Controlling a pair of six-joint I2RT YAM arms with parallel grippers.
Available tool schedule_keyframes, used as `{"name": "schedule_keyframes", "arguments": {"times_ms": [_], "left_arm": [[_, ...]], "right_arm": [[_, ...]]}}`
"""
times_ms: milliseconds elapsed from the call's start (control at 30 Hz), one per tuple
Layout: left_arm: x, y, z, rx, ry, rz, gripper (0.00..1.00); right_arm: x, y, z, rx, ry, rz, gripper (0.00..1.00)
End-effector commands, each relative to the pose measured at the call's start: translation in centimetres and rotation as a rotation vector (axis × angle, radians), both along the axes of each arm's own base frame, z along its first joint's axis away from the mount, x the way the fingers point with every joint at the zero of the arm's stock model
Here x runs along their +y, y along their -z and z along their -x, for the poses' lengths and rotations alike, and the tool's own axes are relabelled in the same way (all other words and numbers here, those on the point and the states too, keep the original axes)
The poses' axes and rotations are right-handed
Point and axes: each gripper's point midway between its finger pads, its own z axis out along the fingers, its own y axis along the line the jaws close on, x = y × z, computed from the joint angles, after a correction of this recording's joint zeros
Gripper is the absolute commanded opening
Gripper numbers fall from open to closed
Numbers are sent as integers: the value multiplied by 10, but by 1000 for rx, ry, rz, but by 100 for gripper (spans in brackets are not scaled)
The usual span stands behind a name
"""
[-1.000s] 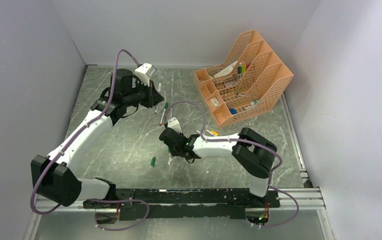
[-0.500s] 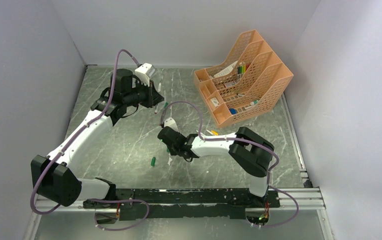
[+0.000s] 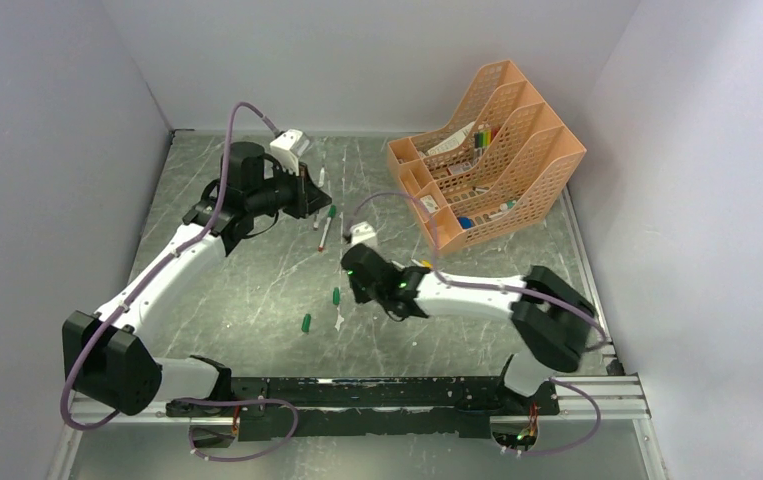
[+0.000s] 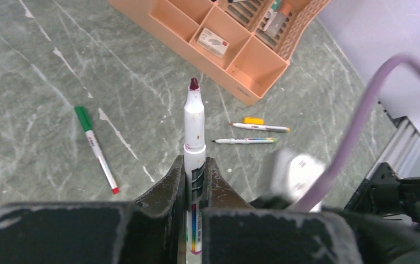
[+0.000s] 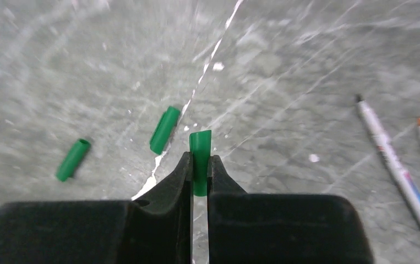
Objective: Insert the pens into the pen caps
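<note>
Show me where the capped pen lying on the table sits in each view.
Top external: capped pen left of centre, green cap at its upper end.
Left wrist: capped pen on the left, beside the held pen, green cap uppermost.
Right wrist: not in it.
Shared landmark: the two uncapped pens, near centre from above, right of centre in left wrist, at the right edge in right wrist.
</note>
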Motion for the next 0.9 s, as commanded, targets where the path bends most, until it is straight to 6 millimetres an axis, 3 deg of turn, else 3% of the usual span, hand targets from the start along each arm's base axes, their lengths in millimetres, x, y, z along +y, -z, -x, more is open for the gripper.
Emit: {"name": "schedule_keyframes", "arguments": {"times_ms": [0,133,300,400,500,667,867], "left_arm": [[-15,-40,12,-87,58,160,7],[-44,-61,46,-102,165,354,7],[-62,-80,79,-81,260,556,7],[-75,-89,100,-52,324,616,7],[-89,-94,117,-43,374,639,7],[-105,-85,124,-2,411,676,7],[-116,-80,124,37,455,720,7]], "right_arm": [[-11,-67,-25,-88,94,-269,0],[-36,-125,-43,-173,136,-531,0],[-70,-202,-61,-346,187,-758,0],[-80,-249,-59,-481,174,-851,0],[-88,-284,-54,-575,153,-920,0],[-82,-316,-47,-640,82,-999,0],[-75,-334,-44,-675,27,-1042,0]]}}
